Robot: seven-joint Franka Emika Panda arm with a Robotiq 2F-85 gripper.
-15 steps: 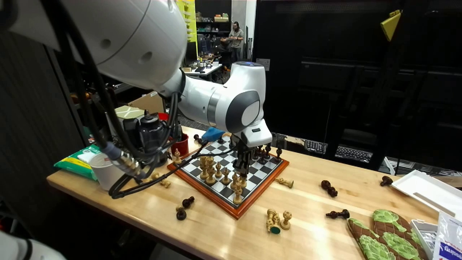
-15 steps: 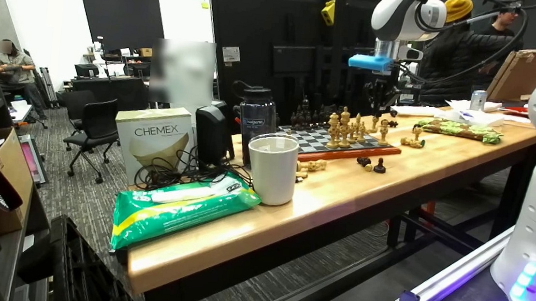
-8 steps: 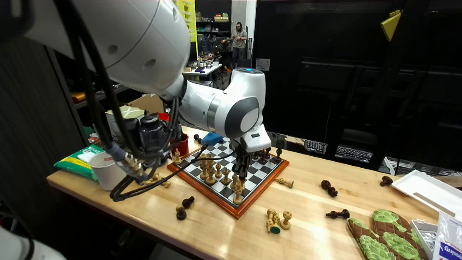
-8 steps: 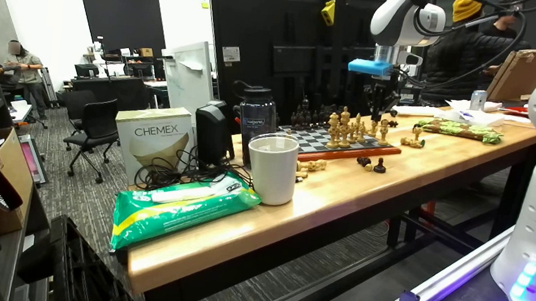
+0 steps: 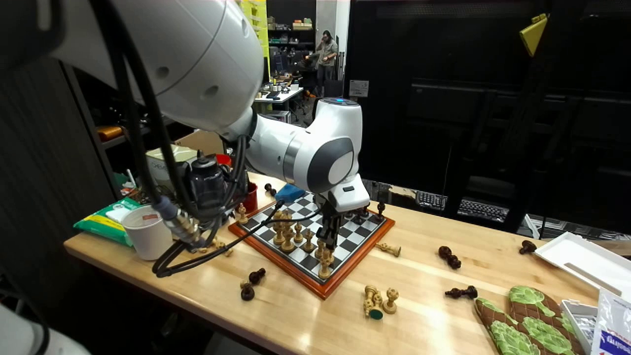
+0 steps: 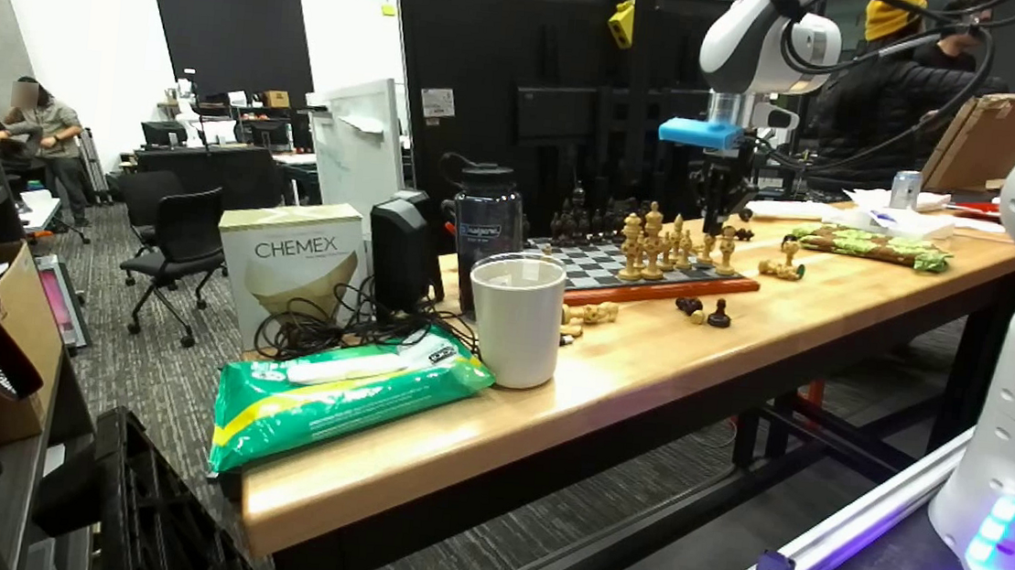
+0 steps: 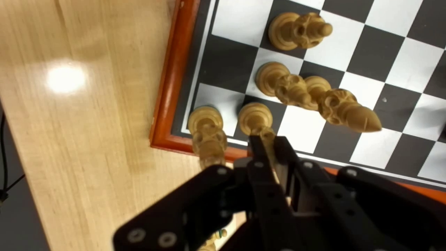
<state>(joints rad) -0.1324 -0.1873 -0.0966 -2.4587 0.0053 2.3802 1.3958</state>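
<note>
My gripper (image 7: 267,138) is nearly closed, its black fingertips snug on either side of the upper part of a light wooden chess piece (image 7: 255,118). The piece's base shows over a dark edge square of the chessboard (image 7: 306,136); I cannot tell if it touches. A light corner piece (image 7: 209,139) stands just left of the fingers. Other light pieces (image 7: 282,85) stand close by, including a tall one (image 7: 348,108). In both exterior views the gripper (image 5: 329,245) (image 6: 710,229) is low over the board's near corner, partly hiding the piece (image 6: 705,249).
Dark chess pieces (image 5: 362,212) stand on the board's far side. Toppled light pieces (image 5: 374,303) and dark pieces (image 5: 449,257) lie on the wooden table. A patterned mitt (image 5: 537,320), white mug (image 6: 515,322), dark bottle (image 6: 487,219) and green wipes pack (image 6: 341,399) are also there.
My gripper has come down toward the board's near corner, and the light piece at its tips appears lower too. The other pieces have not visibly moved.
</note>
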